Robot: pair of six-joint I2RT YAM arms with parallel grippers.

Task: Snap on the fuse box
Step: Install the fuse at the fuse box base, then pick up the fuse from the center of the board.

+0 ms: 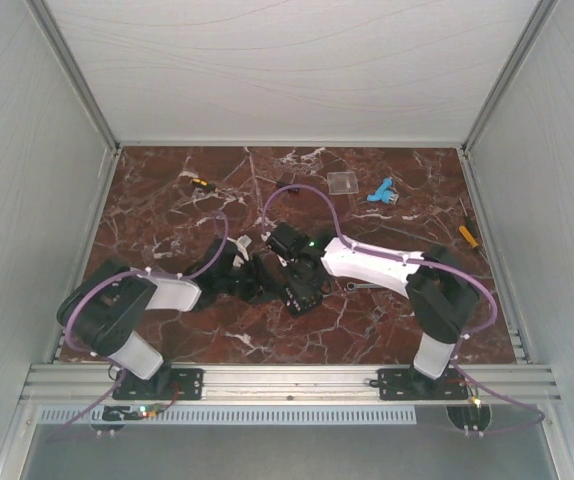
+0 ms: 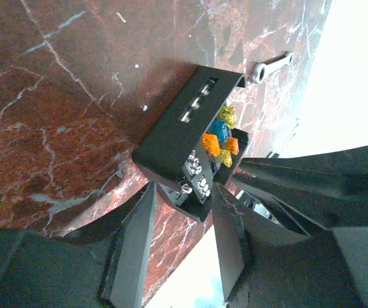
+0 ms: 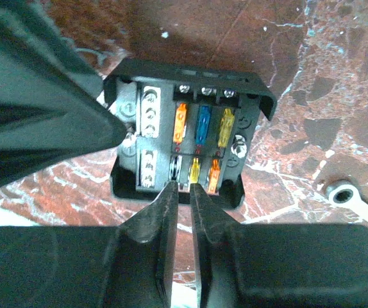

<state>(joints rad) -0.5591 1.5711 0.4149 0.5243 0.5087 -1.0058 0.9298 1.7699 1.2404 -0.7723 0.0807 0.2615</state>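
The fuse box (image 3: pixel 190 131) is a small black box with orange, blue and yellow fuses, lying on the marble table. It also shows in the left wrist view (image 2: pixel 193 138) and in the top view (image 1: pixel 299 297), mostly covered by both grippers. My left gripper (image 2: pixel 184 192) has its fingers on either side of one corner of the box, and both tips appear to touch it. My right gripper (image 3: pixel 184 187) has its fingers nearly together, tips at the near edge of the box by the lower fuse row. In the top view, the left gripper (image 1: pixel 265 283) and the right gripper (image 1: pixel 303 280) meet mid-table.
A flat clear square plate (image 1: pixel 342 182) and a blue part (image 1: pixel 381 192) lie at the back. A metal wrench (image 1: pixel 359 286) lies just right of the box. A yellow-handled tool (image 1: pixel 468 236) lies at the right and a small yellow-black piece (image 1: pixel 200 183) at the back left. Walls enclose the table.
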